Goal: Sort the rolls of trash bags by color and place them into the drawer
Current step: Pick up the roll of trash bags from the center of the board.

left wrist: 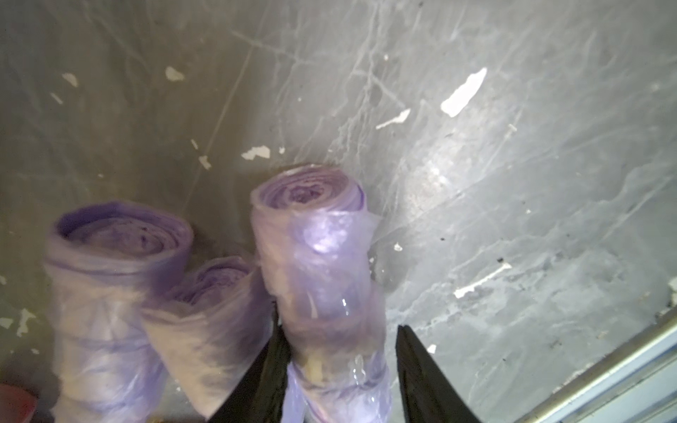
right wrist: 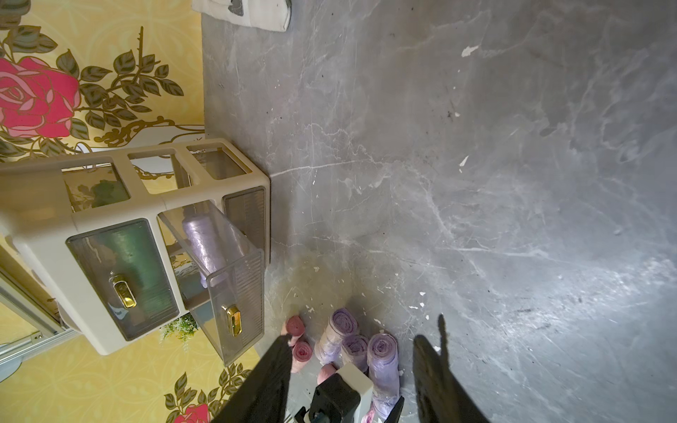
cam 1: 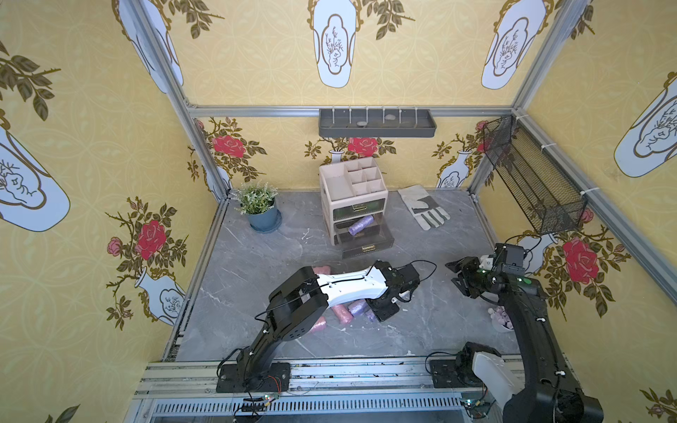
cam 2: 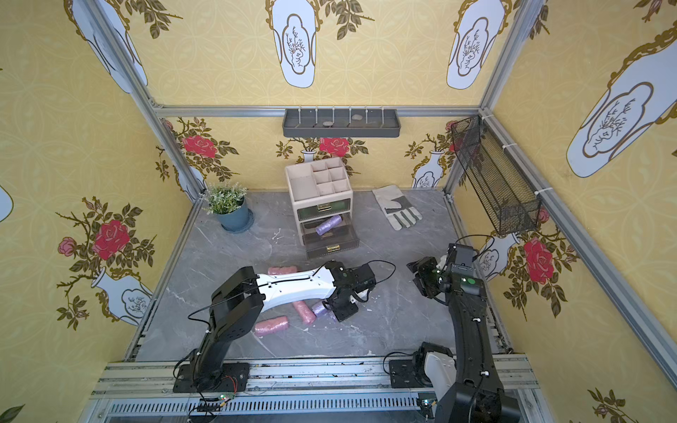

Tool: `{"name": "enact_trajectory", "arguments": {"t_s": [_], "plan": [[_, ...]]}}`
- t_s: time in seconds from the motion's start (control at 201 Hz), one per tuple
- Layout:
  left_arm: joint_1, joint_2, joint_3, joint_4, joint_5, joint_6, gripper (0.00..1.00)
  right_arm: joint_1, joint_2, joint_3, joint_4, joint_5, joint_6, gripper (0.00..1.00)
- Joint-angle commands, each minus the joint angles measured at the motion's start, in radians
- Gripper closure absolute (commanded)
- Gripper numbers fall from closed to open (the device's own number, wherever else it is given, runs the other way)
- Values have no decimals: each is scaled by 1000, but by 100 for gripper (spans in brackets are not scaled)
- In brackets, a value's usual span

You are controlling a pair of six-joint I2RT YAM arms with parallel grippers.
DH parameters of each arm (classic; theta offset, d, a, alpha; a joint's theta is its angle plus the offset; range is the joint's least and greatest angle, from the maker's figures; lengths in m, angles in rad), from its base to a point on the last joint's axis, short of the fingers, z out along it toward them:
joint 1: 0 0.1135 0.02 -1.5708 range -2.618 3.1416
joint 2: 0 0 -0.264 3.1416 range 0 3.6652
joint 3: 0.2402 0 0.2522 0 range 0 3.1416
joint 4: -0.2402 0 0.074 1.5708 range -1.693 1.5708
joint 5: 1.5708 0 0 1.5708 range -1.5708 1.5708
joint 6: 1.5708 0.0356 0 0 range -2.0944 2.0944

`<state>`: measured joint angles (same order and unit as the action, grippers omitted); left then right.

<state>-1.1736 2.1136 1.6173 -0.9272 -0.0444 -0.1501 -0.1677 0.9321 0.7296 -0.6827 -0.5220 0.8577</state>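
- The table (cam 1: 458,329) carries all the loose rolls near its front edge. There they are within the left arm's reach and well apart from the chest.
- The left arm (cam 1: 351,284) stretches low across that heap, so it hides part of it in both top views.
- The chest (cam 1: 327,216) stands at the back wall with its drawer fronts facing the arms, handy for dropping rolls in from above.
- The middle drawer (cam 1: 383,244) is pulled out with one purple roll (cam 1: 361,224) lying in it, so it looks like the purple one's place. A green tint shows behind the shut top drawer (right wrist: 121,263), but I cannot tell what it holds.
- The right gripper (cam 1: 454,274) hangs to the right of the heap with fingers apart and empty, probably keeping clear.
- The pink rolls (cam 2: 271,326) lie scattered beside the purple ones, seemingly left for later.
- Three purple rolls (right wrist: 353,348) lie side by side on the table, touching.
- The outer roll (left wrist: 322,263) is the easiest to take, as one side is free.
- The left gripper (left wrist: 340,326) straddles it. Its fingers (left wrist: 421,377) are apart, one against the film and a gap at the other, so it is not clamped.
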Motion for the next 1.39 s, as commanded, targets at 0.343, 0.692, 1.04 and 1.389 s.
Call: {"name": "enact_trajectory", "arguments": {"t_s": [0.343,0.692,1.04,1.389], "plan": [[0,5,-13,29,10,-3,61,0,-18,-2,2,-16,8,46],[2,-78,-71,62,16,-2,82,-1,-40,0,-6,-21,24,46],[26,-490,-99,-98,-179,82,83,2,-99,6,-18,-49,60,46],[192,-441,200,-145,-210,370,81,2,-164,5,-25,-78,62,46]]}}
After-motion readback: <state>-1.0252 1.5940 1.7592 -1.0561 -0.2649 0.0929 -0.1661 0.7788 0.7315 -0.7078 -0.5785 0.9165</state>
